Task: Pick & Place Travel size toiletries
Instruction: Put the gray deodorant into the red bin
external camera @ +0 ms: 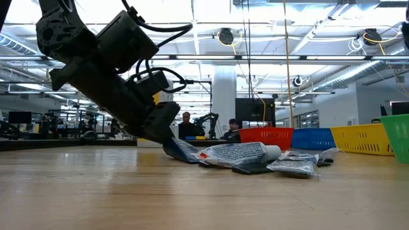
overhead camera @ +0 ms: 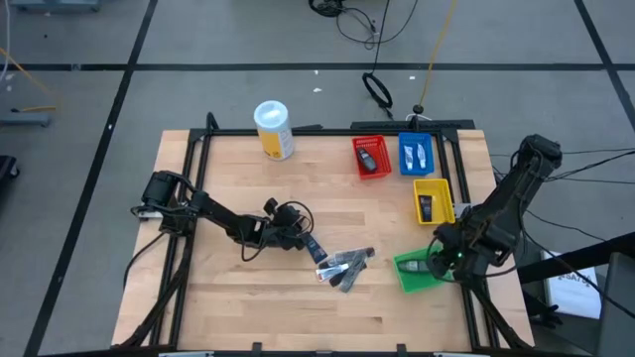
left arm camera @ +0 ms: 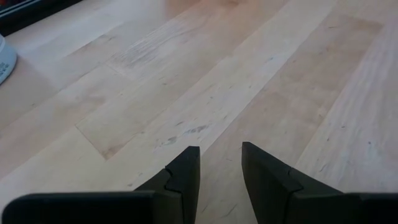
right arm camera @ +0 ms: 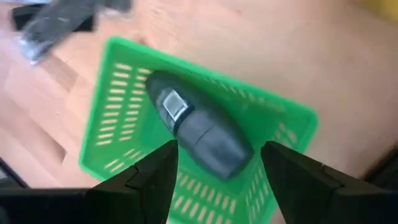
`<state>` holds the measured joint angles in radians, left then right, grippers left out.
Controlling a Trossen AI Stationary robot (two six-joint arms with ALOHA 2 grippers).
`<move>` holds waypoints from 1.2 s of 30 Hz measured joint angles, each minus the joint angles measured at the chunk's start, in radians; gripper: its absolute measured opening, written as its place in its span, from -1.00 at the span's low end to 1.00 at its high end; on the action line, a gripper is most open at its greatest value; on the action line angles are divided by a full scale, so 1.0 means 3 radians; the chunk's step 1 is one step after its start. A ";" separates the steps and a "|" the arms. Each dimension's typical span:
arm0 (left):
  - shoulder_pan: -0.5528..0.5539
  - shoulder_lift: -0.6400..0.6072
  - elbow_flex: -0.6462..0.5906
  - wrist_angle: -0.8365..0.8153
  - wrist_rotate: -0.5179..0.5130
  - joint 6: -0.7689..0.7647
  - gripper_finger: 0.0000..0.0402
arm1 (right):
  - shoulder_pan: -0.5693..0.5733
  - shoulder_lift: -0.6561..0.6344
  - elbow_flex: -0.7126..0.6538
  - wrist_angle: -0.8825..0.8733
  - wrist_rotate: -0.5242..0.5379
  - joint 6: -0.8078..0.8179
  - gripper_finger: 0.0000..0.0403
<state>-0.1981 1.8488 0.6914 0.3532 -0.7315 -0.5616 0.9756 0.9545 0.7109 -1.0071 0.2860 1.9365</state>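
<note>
A dark grey toiletry bottle (right arm camera: pixel 198 129) lies in the green bin (right arm camera: pixel 118 99), directly under the right gripper (right arm camera: pixel 219 165), whose fingers are spread apart around nothing. Well away from that bin, a pile of tubes and sachets (overhead camera: pixel 345 268) rests on the wooden table (overhead camera: pixel 238 297). The left gripper (overhead camera: pixel 306 243) is low beside the pile, fingers slightly apart, a dark blue tube between them. The yellow bin (overhead camera: pixel 434 201), blue bin (overhead camera: pixel 417 153) and red bin (overhead camera: pixel 371 156) each hold an item.

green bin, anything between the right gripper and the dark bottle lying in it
Nothing visible. The right gripper hovers open just above the dark bottle lying in the green bin, with clear space between them.
</note>
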 joint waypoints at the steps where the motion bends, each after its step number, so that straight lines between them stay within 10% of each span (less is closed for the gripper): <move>1: 0.0001 0.0000 0.0000 0.0004 0.0000 0.0001 -0.40 | -0.0033 -0.0003 0.0000 0.0110 0.0037 -0.0217 0.11; 7: 0.0001 0.0000 0.0000 0.0114 -0.0004 0.0100 -0.40 | -0.0542 0.0209 0.0005 0.0899 -0.0390 -0.1287 0.11; 16: 0.0001 0.0000 0.0000 0.0148 -0.0001 0.0124 -0.40 | -0.0910 0.0656 -0.0015 -0.0001 -0.1798 -0.1399 0.11; 26: 0.0001 0.0000 0.0000 0.0148 0.0000 0.0129 -0.40 | -0.1044 0.0663 -0.0018 -0.0188 -0.0567 -0.1627 0.11; 36: 0.0001 0.0000 0.0000 0.0147 0.0001 0.0125 -0.40 | -0.1073 0.0636 -0.0018 0.0055 -0.0597 -0.1383 0.11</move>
<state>-0.1978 1.8488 0.6914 0.3973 -0.7311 -0.5240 0.6537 1.1454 0.7055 -0.9906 0.1069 1.5214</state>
